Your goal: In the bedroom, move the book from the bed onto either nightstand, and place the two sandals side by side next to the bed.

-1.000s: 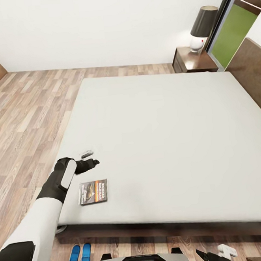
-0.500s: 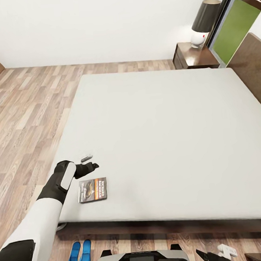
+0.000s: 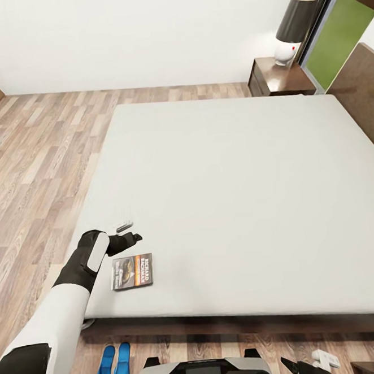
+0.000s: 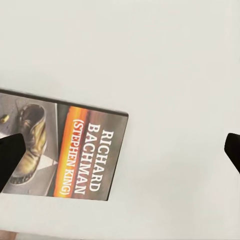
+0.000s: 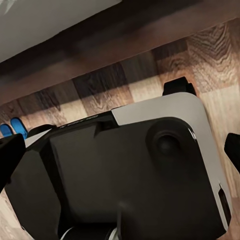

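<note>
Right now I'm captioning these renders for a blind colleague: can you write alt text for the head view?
The left gripper hovers open over the pale mattress of the bed, just beyond the Richard Bachman paperback lying near its front corner. Two blue sandals lie side by side on the wood floor below; a lamp stands on the far nightstand.

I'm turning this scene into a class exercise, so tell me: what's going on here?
A two-armed robot stands at the side of a bed. Its left gripper hangs open over the mattress, just beyond a Richard Bachman book lying flat near the edge, not gripped. Two blue sandals lie side by side on the floor beside the bed. The right gripper rests low by the robot's base. A nightstand with a lamp stands at the far corner.
</note>
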You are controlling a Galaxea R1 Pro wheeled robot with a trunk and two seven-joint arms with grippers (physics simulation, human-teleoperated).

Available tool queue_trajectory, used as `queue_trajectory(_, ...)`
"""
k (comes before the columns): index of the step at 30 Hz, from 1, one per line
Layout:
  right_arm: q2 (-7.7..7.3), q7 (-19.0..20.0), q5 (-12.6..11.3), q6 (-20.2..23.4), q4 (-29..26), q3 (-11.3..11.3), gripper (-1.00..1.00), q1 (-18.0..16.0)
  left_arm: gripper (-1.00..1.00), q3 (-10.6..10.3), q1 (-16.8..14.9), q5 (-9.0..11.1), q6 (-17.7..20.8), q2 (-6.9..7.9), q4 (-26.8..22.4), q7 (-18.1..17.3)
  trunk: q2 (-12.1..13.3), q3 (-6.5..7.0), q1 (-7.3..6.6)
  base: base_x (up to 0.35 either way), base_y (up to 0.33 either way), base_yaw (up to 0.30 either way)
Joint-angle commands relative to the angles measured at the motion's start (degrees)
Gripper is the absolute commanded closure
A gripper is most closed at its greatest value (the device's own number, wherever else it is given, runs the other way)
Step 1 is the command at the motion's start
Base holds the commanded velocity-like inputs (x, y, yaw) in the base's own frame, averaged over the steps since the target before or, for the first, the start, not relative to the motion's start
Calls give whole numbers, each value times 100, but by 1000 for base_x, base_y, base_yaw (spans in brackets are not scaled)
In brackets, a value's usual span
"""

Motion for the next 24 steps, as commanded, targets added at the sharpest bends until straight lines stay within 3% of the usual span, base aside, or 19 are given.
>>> queue_trajectory(1,0,26,35,-18,9,-45,-100,-4,-100,4,-2,62,24,0,-6,49,-49,-25,25,0,0,0)
queue_trajectory(24,0,26,35,-26,9,-45,-100,-3,-100,-14,-2,65,10,-9,-6,32,-972,-438,530,0,0,0)
